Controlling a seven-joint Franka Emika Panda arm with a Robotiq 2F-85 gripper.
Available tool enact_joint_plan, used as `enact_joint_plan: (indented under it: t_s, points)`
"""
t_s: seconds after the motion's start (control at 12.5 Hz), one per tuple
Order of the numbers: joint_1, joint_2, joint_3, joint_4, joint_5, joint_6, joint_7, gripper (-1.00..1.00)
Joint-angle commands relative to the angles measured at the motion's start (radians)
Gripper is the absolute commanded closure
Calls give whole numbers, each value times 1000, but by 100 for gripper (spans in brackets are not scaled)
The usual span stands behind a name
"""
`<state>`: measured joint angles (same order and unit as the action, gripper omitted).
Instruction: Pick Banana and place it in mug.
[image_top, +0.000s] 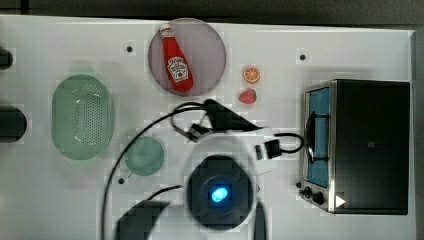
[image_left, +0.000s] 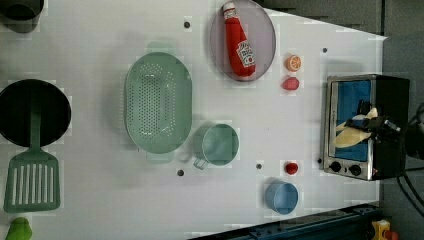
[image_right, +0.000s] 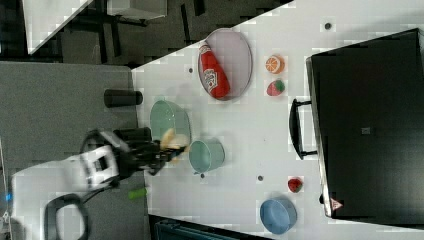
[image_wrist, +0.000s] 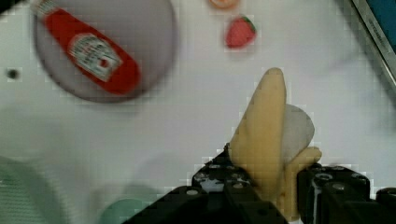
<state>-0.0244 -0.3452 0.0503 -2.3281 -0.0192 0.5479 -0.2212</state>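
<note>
the gripper is clamped on the banana, its black fingers pressing both sides of the pale fruit, which sticks out past the fingertips. in the right view the gripper hangs above the tabletop with the banana at its tip, the mug just beside it toward the right view's right and the pale-green colander close behind. in the wrist view, beyond the banana's tip lie the strawberry and the round plate carrying the ketchup bottle
</note>
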Motion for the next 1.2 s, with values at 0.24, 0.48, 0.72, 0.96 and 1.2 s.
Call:
enact_joint_plan:
  t_s: [0.24, 0.48, 0.72, 0.96, 1.2]
  points:
    - [85, 36, 208, -9, 15, -35, 375, 43]
    - [92, 101, 314, -9, 27, -29, 593, 43]
    - [93, 213, 368, -10, 55, 69, 684, 43]
    - [93, 348, 386, -19, 56, 219, 686, 43]
    - [92, 450, 376, -26, 52, 313, 685, 43]
